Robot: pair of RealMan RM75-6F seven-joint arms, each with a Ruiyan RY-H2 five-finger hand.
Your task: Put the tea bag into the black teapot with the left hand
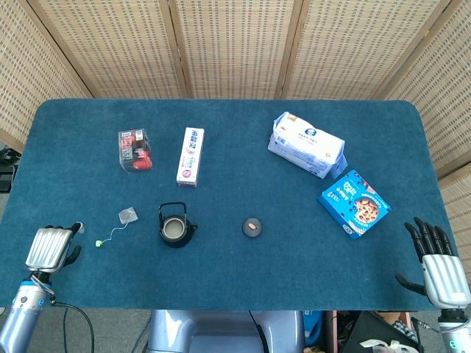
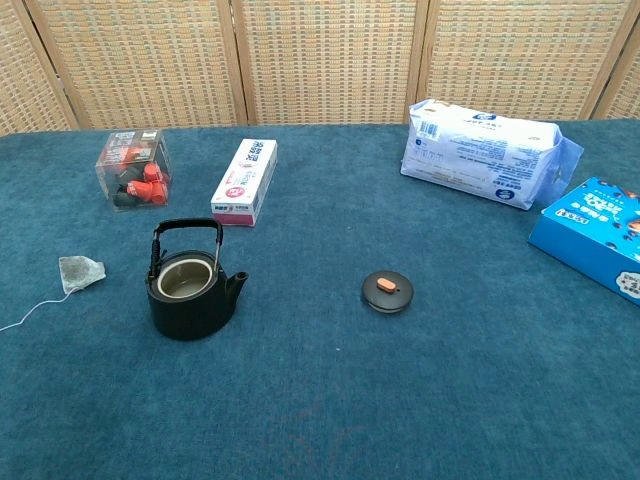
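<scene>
**Desk:** What does the overhead view show of the table (image 1: 221,294)?

**Photographer:** A blue-covered table; the black teapot (image 1: 175,228) stands upright, lid off, its mouth open to the camera; the lid (image 1: 252,227) lies apart to its right, presumably set aside so the pot can take the bag.

**Desk:** And the tea bag?

**Photographer:** The tea bag (image 1: 127,215) lies flat just left of the teapot, its string trailing down-left to a small green tag (image 1: 97,242); nothing touches it.

**Desk:** Where is the left hand?

**Photographer:** The left hand (image 1: 51,247) sits at the near-left edge of the table, back of the hand to the camera, holding nothing; the fingers look bent forward, but whether they are curled closed I cannot tell. The bag lies up and to its right, the tag nearest to it, the teapot beyond the bag.

**Desk:** The right?

**Photographer:** The right hand (image 1: 438,268) hangs off the near-right corner, fingers spread, empty; well away from the work, as the task seems to leave it idle.

**Desk:** Anything else?

**Photographer:** A clear box of red pieces (image 1: 135,150), a slim white carton (image 1: 190,156), a white packet (image 1: 305,144) and a blue biscuit box (image 1: 355,203) lie farther back.
</scene>
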